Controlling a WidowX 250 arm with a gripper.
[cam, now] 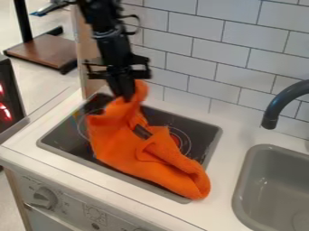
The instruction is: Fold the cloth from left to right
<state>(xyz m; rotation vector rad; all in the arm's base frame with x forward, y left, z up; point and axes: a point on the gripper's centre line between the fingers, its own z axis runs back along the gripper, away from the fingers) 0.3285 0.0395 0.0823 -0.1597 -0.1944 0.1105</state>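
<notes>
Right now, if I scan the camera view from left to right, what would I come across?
Dark panel with a red glow → control knob → orange cloth, partly lifted, over the cooktop → grey sink basin.

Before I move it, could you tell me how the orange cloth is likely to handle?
The orange cloth looks floppy, sagging in loose folds below the jaws. Its plump, rounded bends suggest fairly thick fabric. The low end lies by the stovetop's corner, so it may drag.
</notes>
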